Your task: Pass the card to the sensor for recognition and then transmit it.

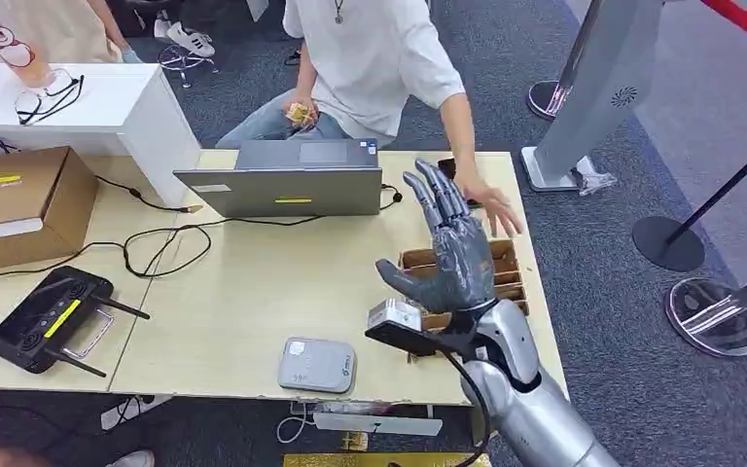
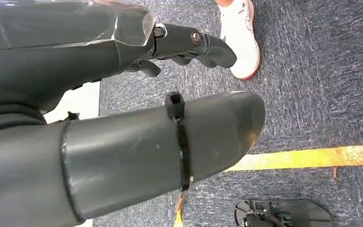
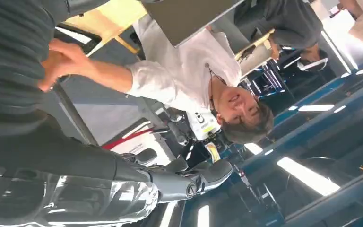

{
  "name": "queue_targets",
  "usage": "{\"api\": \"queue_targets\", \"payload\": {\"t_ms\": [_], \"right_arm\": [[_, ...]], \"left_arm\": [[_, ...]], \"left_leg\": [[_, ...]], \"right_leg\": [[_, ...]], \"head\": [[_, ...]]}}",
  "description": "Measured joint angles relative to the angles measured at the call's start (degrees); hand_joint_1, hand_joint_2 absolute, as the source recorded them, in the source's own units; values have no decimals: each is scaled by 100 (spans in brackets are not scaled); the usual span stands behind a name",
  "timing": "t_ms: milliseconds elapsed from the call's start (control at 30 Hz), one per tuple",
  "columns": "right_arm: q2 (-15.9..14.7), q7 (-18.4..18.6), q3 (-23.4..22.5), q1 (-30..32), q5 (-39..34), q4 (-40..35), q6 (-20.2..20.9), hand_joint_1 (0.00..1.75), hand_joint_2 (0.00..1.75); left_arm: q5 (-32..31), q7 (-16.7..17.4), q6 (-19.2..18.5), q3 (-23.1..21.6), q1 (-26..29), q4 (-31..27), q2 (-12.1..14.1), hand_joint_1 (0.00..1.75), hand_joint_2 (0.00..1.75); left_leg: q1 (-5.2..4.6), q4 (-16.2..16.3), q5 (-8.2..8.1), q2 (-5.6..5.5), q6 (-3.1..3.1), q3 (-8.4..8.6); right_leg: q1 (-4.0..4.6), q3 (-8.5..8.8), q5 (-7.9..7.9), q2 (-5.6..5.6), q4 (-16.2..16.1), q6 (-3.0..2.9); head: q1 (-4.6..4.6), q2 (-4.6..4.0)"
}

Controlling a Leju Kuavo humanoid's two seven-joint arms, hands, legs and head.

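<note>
Had right hand (image 1: 455, 248) raised over cardboard card tray (image 1: 506, 261), fingers spread, empty. Left hand (image 2: 194, 45) hanging, empty. Card probably thin, stiff, slippery; pinch edge.

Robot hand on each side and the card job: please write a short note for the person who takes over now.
Right robot hand: raised over the table's right end, fingers spread, holding nothing; no card visible in it.
Left robot hand: hanging toward the carpet, fingers extended, nothing visibly held.
Cardboard card holder stands behind the right robot hand; grey sensor pad lies near the table's front edge.
A person's hand rests on the table beyond the holder.
Done: cannot tell.
Left: pick a card, present it to the sensor, pass it on.
</note>
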Motion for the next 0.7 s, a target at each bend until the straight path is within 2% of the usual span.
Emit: {"api": "queue_targets", "payload": {"t_ms": [267, 700], "right_arm": [[-134, 411, -11, 193, 560, -162, 306, 0, 175], [-171, 516, 74, 109, 1391, 286, 695, 0, 175]], "left_arm": [[39, 2, 13, 2, 3, 0, 2, 0, 0], [234, -79, 85, 6, 41, 0, 0, 0, 0]], "left_leg": [[0, 0, 0, 0, 0, -1], [0, 0, 0, -1, 0, -3]], "right_leg": [[0, 0, 0, 0, 0, 0], [0, 0, 0, -2, 0, 0]], "head": [[0, 0], [0, 0]]}}
